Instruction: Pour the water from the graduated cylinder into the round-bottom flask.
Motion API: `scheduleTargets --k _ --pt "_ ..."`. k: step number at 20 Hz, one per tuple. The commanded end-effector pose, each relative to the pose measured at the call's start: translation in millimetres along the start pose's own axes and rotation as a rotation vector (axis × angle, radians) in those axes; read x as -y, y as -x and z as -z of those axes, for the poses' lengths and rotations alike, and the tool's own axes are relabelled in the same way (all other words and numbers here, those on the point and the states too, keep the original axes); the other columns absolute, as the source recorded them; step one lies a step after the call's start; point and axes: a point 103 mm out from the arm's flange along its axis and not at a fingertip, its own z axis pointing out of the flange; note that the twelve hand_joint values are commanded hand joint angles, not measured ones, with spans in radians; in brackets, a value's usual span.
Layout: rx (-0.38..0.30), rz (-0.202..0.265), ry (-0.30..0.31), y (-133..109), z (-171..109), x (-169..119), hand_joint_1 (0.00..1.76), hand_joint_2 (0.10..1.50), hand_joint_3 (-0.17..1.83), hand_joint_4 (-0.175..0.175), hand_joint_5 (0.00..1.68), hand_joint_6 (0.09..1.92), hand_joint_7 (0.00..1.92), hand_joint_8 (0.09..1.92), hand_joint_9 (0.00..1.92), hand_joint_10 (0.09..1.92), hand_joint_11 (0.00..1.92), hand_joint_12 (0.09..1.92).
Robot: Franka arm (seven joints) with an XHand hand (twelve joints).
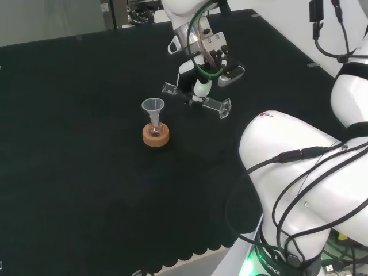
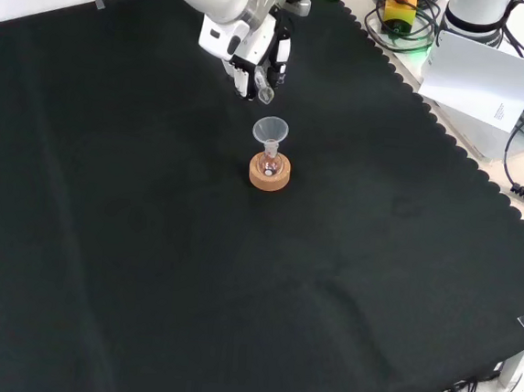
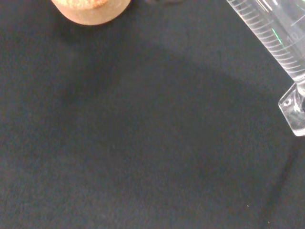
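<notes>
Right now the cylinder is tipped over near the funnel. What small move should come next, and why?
Probably shift the hand a little toward the funnel. In the head view the cylinder lies nearly level in the hand, its mouth just right of the funnel's rim rather than over it. The funnel sits in the flask on the cork ring, so the spout should be lined up before tipping further.

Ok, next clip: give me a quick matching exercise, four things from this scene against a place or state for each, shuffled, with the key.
Things
1. graduated cylinder
2. funnel
3. cork ring
4. hand

Places or states
A. flat on the black cloth, under the flask
B. tipped close to level, above the cloth
C. curled round the clear tube
D. upright in the flask's neck, wide mouth up

Pairs: 1-B, 2-D, 3-A, 4-C
</notes>
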Motion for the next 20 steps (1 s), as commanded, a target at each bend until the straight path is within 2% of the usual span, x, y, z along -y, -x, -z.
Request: scheduleTargets --k 1,8,20 --pt "0.024 -0.029 -0.066 2 4 1 1.26 1.12 0.00 -0.175 0.94 1.04 0.98 1.03 1.39 0.17 1.11 0.87" --pt "0.052 -0.043 -0.126 -1 3 0 1.26 1.13 0.00 -0.175 0.93 1.05 0.98 1.04 1.40 0.16 1.12 0.86" --pt "0.114 -0.051 -0.180 -16 10 -2 1.26 1.13 0.00 -0.175 0.92 1.07 0.97 1.06 1.40 0.15 1.12 0.85"
